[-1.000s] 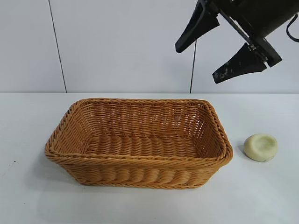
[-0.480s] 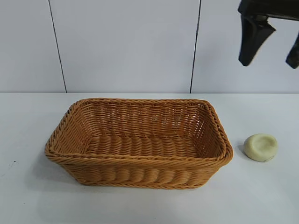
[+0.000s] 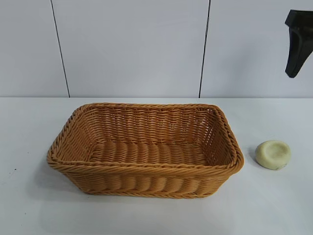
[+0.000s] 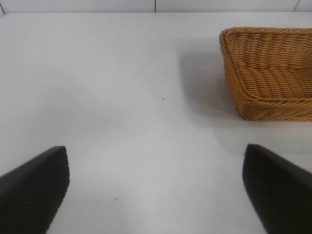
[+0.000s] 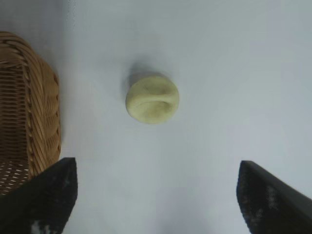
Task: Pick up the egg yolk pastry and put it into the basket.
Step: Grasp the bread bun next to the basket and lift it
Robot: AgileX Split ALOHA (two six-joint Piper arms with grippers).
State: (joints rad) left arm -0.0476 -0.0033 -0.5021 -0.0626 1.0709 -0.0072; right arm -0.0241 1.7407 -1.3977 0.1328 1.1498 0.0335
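The egg yolk pastry [image 3: 273, 154], a pale cream puck with a dimpled top, lies on the white table just right of the orange-brown wicker basket [image 3: 146, 168]. The basket holds nothing. My right gripper [image 5: 156, 168] is open and empty, high above the table, with the pastry [image 5: 152, 99] ahead of its fingertips and the basket's end [image 5: 44, 107] to one side. In the exterior view only one of its fingers [image 3: 296, 46] shows, at the top right edge. My left gripper [image 4: 156, 156] is open and empty over bare table beside the basket's other end [image 4: 268, 73].
The white table [image 3: 39, 205] runs back to a white panelled wall [image 3: 132, 49]. Nothing else stands on it.
My right gripper has swung to the right and turned to point downward, so it has mostly left the exterior view. The pastry and basket have not moved.
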